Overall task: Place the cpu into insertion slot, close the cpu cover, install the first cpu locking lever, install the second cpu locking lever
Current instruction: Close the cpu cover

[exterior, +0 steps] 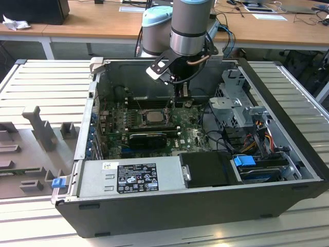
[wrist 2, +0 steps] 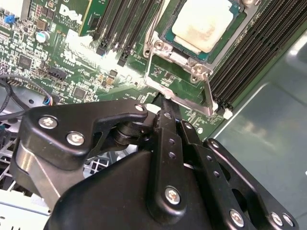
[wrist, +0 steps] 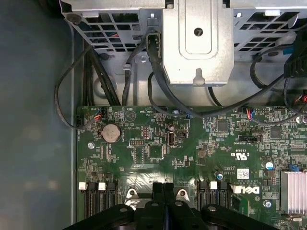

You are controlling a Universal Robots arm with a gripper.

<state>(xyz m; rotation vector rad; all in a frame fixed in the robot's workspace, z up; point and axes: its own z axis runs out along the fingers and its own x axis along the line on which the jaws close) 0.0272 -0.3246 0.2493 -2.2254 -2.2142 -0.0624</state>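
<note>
Your gripper (exterior: 181, 99) reaches into the open computer case (exterior: 154, 213), over the green board (exterior: 115, 140), just beside the socket on the exterior view's right

Jaws: together. In both wrist views the two black fingers (wrist: 158, 194) meet with no gap, and nothing is held between them

Note the cpu (wrist 2: 206, 24) seated in the insertion slot (wrist 2: 192, 53), pale metal top facing up. The cpu cover (wrist 2: 178, 57) stands open beside it, with the chip lying uncovered

In the second wrist view the fingertips sit right at the free edge of the raised silver cpu cover. You cannot tell whether they actually touch it

Long black memory slots (wrist 2: 252, 52) flank the socket on both sides
</note>
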